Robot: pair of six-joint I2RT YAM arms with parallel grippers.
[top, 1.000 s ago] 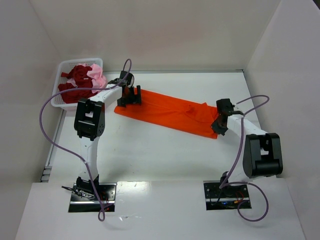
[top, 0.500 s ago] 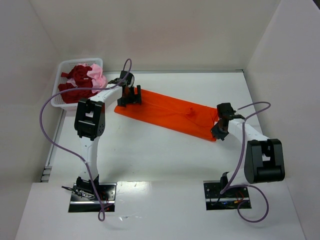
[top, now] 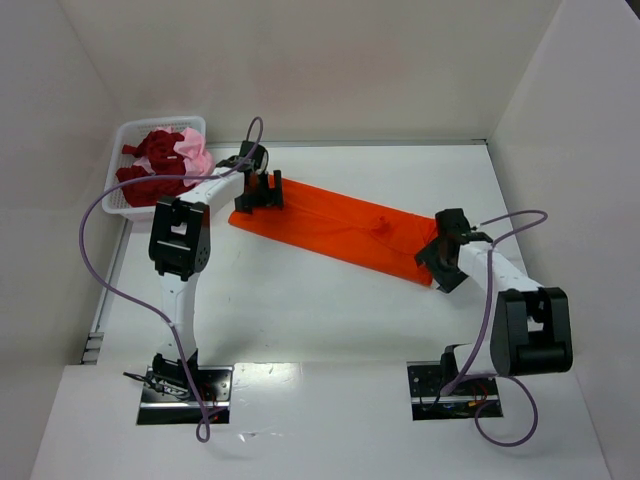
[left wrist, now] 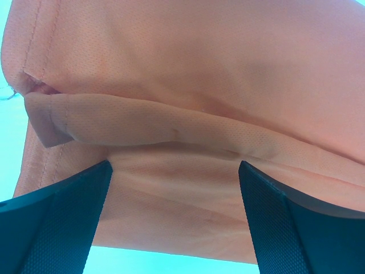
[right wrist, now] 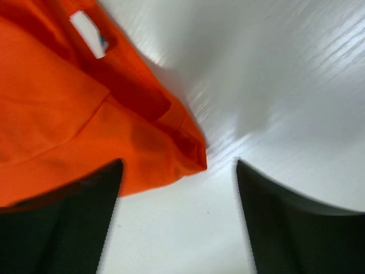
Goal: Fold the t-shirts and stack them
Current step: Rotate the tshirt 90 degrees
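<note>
- On the table (top: 300,300): orange shirt (top: 340,228), laid flat as a long narrow band, slanting from far left to near right.
- Looks folded lengthwise already, judging by the narrow width and by the doubled layers and turned-over hem in the left wrist view; neatness of the edges hard to tell.
- Left gripper (top: 258,192): jaws wide apart, poised over the band's far-left end, with cloth showing between the fingers but not pinched.
- Right gripper (top: 437,262): jaws apart at the band's near-right corner, with that corner loose on the table between the fingers in the right wrist view, clamped by nothing.
- Neither claw holding anything, so probably a gap between one fold and a fresh grasp.
- Left to do on this shirt, as a judgement: crosswise folds to bring the band down to a compact packet, most likely end over end, with a grip needed at one or both ends first.
- In the basket (top: 118,140) at the far left: dark red shirts (top: 150,165) and a pink shirt (top: 197,157), crumpled together in a heap and unfolded; number of pieces impossible to tell.
- No folded pile anywhere in view, so stacking not begun.
- Overall, early in the task: one shirt partly folded, the basket's load untouched, and every stacking step ahead.
</note>
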